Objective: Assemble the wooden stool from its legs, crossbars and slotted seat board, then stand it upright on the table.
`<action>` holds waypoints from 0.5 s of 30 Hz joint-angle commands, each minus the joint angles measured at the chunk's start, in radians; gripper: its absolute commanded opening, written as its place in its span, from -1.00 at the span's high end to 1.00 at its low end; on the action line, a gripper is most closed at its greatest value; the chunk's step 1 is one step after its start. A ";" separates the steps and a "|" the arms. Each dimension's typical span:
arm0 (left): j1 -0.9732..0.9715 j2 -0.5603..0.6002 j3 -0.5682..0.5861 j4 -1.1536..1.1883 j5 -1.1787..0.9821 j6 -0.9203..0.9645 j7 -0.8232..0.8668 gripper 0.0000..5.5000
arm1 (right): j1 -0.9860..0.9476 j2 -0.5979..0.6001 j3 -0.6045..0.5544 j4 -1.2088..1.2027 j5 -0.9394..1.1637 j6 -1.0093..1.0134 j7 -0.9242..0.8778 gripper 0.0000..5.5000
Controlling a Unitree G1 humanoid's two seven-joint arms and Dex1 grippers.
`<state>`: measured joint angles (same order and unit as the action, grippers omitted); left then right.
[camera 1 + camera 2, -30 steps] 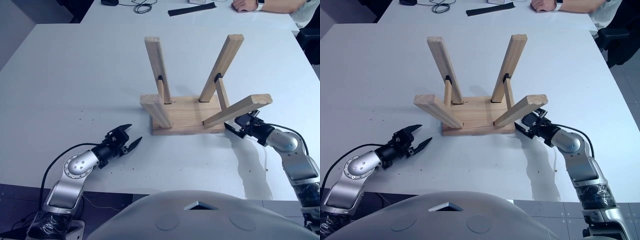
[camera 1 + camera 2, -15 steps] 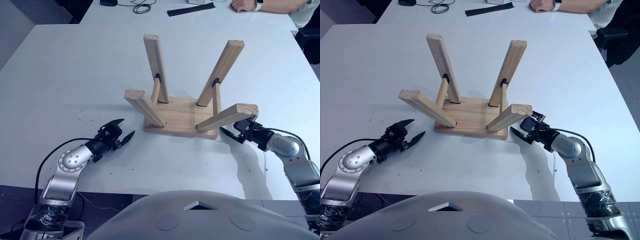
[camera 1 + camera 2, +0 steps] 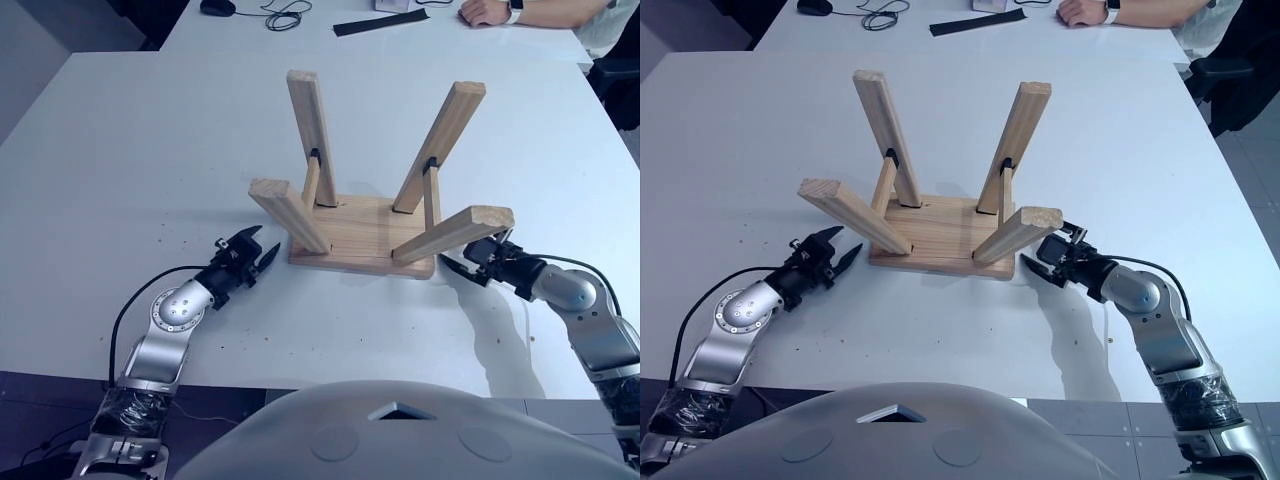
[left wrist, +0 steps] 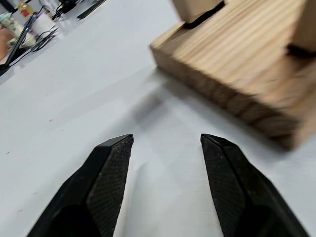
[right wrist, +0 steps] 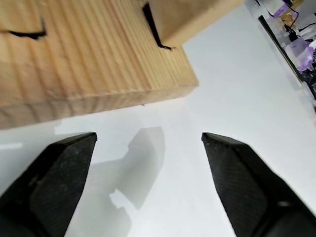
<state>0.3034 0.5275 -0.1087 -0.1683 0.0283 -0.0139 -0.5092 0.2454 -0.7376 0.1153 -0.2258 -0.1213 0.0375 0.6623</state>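
Head view: stool [image 3: 372,215] inverted on white surface [image 3: 150,130], legs up. Left claw [image 3: 265,243] near its 8 o'clock, right claw [image 3: 468,258] near 4 o'clock.
Left wrist: fingers [image 4: 106,182] spread wide, empty; seat board [image 4: 237,59] corner just ahead.
Right wrist: fingers [image 5: 59,173] wide apart, empty.

Nothing legible is showing. The wooden stool [image 3: 365,240] is bearing no readable text, label, number or sign, and neither is the table [image 3: 150,130]. The small items along the table's far edge, among them a black strip [image 3: 383,20], are appearing too small and blurred for any print to be made out.
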 commanded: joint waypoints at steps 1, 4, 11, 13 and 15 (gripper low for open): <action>0.072 0.011 -0.063 -0.041 0.029 0.025 -0.036 0.07 | 0.092 -0.045 0.028 -0.071 0.005 0.066 0.073 -0.44; 0.079 -0.001 -0.074 -0.044 0.034 0.032 -0.020 0.07 | 0.091 -0.034 0.042 -0.086 -0.002 0.080 0.069 -0.44; 0.096 0.010 -0.047 -0.125 -0.017 0.072 -0.037 0.07 | 0.109 -0.007 0.041 -0.169 0.047 0.115 0.077 -0.44; 0.128 0.025 -0.022 -0.203 -0.048 0.103 -0.043 0.07 | 0.123 -0.021 0.013 -0.213 0.083 0.133 0.098 -0.44; 0.169 0.040 0.007 -0.288 -0.078 0.138 -0.052 0.07 | 0.136 -0.038 -0.018 -0.262 0.121 0.154 0.122 -0.44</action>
<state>0.4371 0.5561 -0.1053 -0.3459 0.0032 0.1003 -0.5236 0.3693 -0.7624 0.1068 -0.4123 -0.0719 0.1758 0.7367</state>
